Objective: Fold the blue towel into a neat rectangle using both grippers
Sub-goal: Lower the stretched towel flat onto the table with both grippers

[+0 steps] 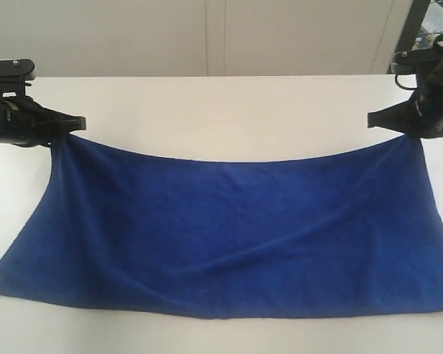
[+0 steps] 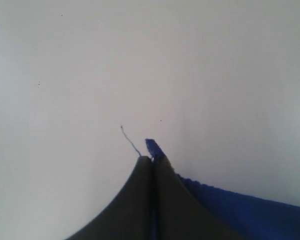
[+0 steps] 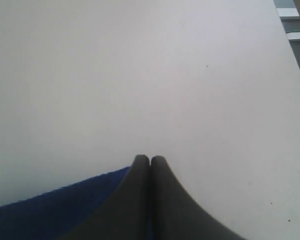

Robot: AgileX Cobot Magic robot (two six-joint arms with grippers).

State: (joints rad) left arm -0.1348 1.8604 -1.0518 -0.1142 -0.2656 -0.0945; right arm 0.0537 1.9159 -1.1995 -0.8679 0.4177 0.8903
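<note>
Blue towel [image 1: 229,236] far edge sagging | left hand [image 2: 151,160], right hand [image 3: 150,159] pinching corners | bare white table [image 1: 221,110] beyond

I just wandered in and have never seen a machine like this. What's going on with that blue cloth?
Two robot arms are handling a blue towel on a white table. The left tool is pinched shut on one far corner and the right tool on the other. That edge sags between them, while the near edge lies on the table. The towel is spread open, and no fold has been made yet.
</note>
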